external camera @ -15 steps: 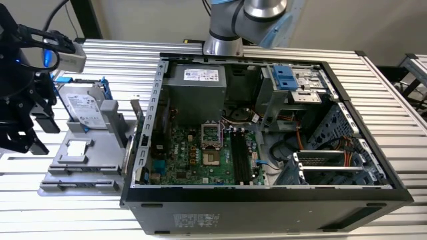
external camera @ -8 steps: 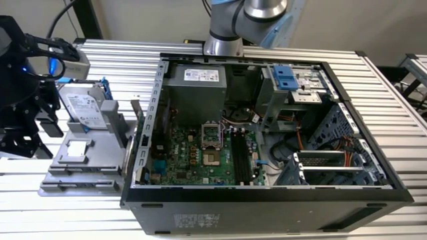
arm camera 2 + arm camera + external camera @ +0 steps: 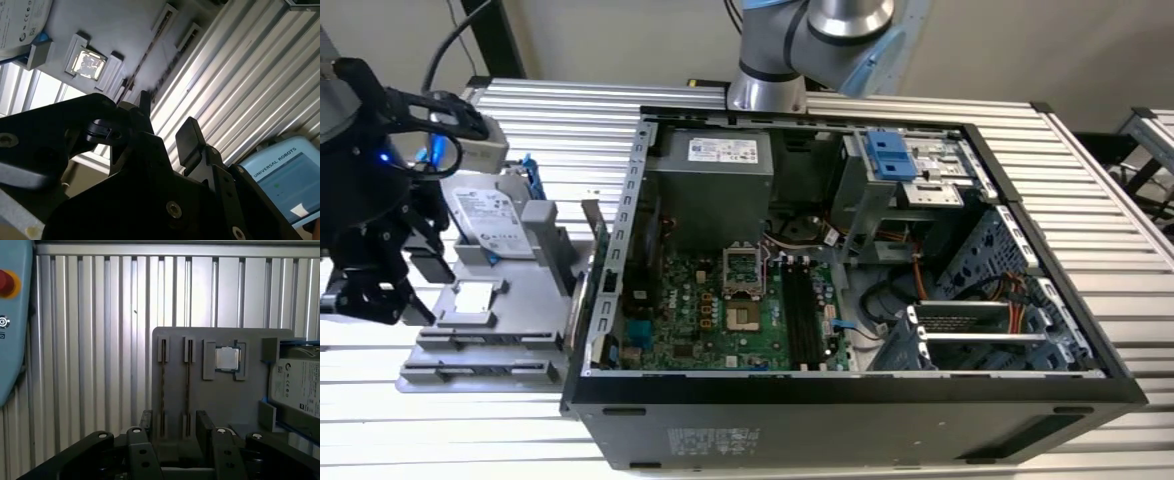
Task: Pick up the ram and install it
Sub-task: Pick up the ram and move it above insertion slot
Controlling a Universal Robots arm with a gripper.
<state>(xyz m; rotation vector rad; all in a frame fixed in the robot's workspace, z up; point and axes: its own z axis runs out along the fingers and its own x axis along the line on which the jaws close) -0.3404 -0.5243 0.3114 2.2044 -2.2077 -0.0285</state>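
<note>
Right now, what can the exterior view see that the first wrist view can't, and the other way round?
The exterior view brings the open computer case, with its green motherboard and long black slots. The first wrist view brings a red button on a light blue panel, and two thin ram sticks standing on edge in the tray. Both show the grey tray, the square chip, the silver hard drive and the open black gripper near the tray.
</note>
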